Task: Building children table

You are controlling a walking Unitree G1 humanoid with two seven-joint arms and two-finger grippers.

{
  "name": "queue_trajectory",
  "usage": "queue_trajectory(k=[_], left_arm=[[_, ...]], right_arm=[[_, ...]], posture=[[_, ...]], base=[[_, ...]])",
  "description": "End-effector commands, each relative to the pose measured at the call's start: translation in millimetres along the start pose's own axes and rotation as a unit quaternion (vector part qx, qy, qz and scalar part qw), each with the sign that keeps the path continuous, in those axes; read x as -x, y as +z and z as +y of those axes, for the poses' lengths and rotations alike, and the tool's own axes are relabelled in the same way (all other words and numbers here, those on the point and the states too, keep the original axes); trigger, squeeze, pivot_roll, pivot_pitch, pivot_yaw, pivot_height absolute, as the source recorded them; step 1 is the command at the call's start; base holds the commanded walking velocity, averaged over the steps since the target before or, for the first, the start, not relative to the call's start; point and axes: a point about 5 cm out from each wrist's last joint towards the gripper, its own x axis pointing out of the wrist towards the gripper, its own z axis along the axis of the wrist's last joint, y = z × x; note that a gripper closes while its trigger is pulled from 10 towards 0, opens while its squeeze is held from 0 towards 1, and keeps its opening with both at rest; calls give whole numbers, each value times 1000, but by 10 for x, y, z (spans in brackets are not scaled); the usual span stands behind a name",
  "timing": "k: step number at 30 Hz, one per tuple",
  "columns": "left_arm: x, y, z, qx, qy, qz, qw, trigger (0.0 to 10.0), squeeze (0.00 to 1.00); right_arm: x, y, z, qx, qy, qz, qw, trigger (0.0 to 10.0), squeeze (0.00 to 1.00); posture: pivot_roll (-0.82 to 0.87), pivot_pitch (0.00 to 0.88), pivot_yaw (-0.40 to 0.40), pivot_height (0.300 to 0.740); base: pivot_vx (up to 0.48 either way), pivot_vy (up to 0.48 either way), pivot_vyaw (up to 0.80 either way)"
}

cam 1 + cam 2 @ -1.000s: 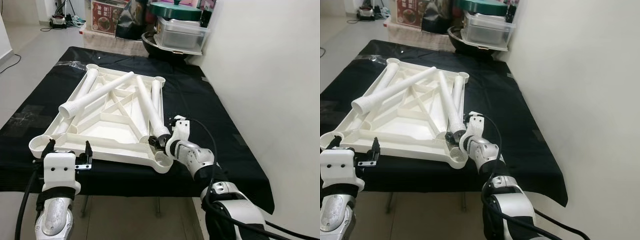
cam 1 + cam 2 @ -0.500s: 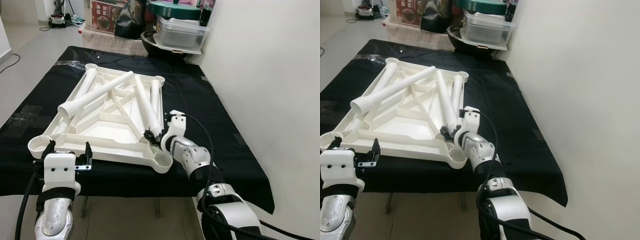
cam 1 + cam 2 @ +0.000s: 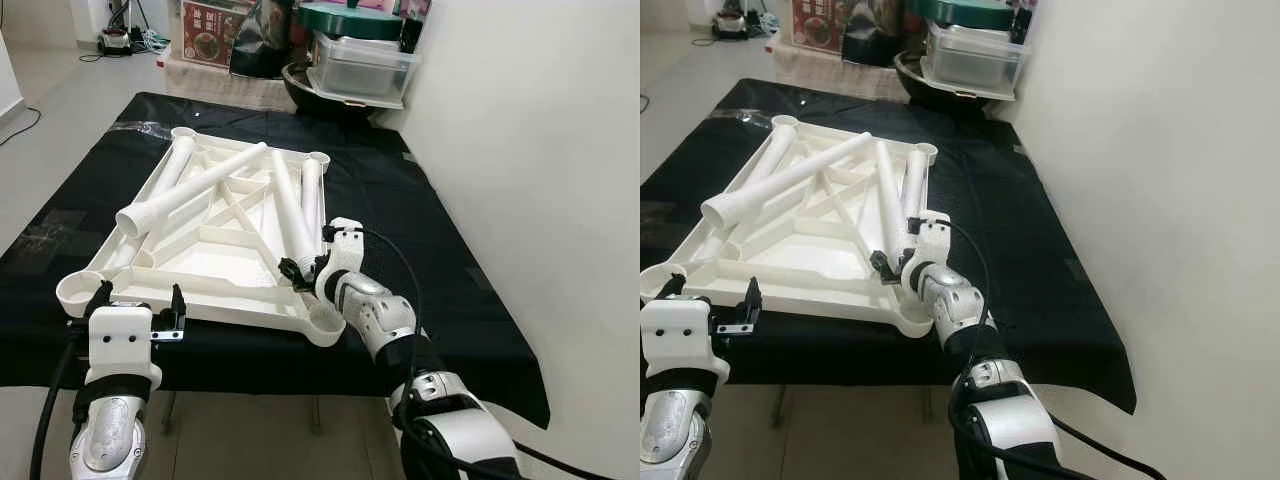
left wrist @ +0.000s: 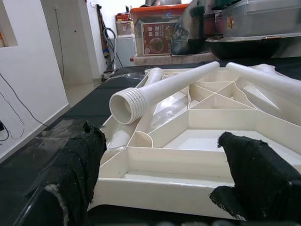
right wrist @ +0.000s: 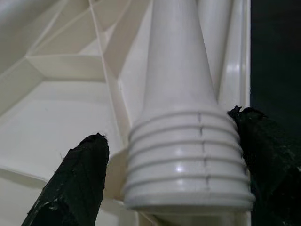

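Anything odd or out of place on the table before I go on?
Nothing damaged or spilled. The upturned tabletop lies flat on the black cloth, four loose legs on it; one leg lies diagonally. The right pincer straddles another leg's threaded end, open.

Head cameras look forward and down across the surface (image 3: pixel 420 220); both wrist cameras sit close, sharing the white tabletop (image 4: pixel 225 136) at frame centre.

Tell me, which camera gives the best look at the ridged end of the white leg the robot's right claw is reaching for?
The right wrist view: the ridged end is close up, between the right gripper's open fingers. Both eye views show it small, partly hidden by the gripper, over the upturned tabletop. The left wrist view shows a different leg's ridged end.
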Motion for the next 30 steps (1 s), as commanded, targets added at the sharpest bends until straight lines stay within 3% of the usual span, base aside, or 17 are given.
queue_trajectory(k=[1, 2, 15, 16, 17, 18, 19, 20, 21, 30], left_arm=[[-1, 5, -19, 2, -5, 2, 1000, 10000, 0], [-2, 6, -23, 2, -5, 2, 1000, 10000, 0], [3, 8, -32, 5, -5, 3, 1000, 10000, 0], [3, 8, -32, 5, -5, 3, 1000, 10000, 0], [3, 8, -32, 5, -5, 3, 1000, 10000, 0], [4, 9, -32, 5, -5, 3, 1000, 10000, 0], [4, 9, -32, 5, -5, 3, 1000, 10000, 0], [4, 9, -31, 5, -6, 3, 1000, 10000, 0], [3, 10, -29, 5, -6, 4, 1000, 10000, 0], [-4, 9, -16, 4, -6, 4, 1000, 10000, 0]], right_arm=[[8, -88, -89, 0, -18, 17, 1000, 9451, 0], [9, -101, -113, -3, -22, 19, 1000, 10000, 0], [-12, -146, -130, -17, -22, 0, 1000, 9843, 0], [-12, -145, -130, -16, -22, 0, 1000, 7451, 0], [-12, -145, -130, -16, -22, 0, 1000, 7451, 0], [-11, -143, -130, -15, -21, -2, 1000, 5490, 0], [-11, -143, -130, -15, -21, -2, 1000, 5490, 0], [-10, -142, -130, -13, -19, -5, 1000, 1961, 0], [-8, -134, -120, -15, -14, -11, 1000, 0, 0], [3, -17, -48, -24, 15, -57, 998, 0, 0]], posture=[[236, 0, -194, 740], [236, 0, -194, 740], [240, 0, -196, 740], [240, 0, -196, 740], [240, 0, -196, 740], [238, 0, -196, 740], [238, 0, -196, 740], [239, 0, -196, 740], [239, 0, -195, 740], [235, 0, -189, 740]], base=[[0, 0, 0], [0, 0, 0], [0, 0, 0], [0, 0, 0], [0, 0, 0], [0, 0, 0], [0, 0, 0], [0, 0, 0], [0, 0, 0], [0, 0, 0]])
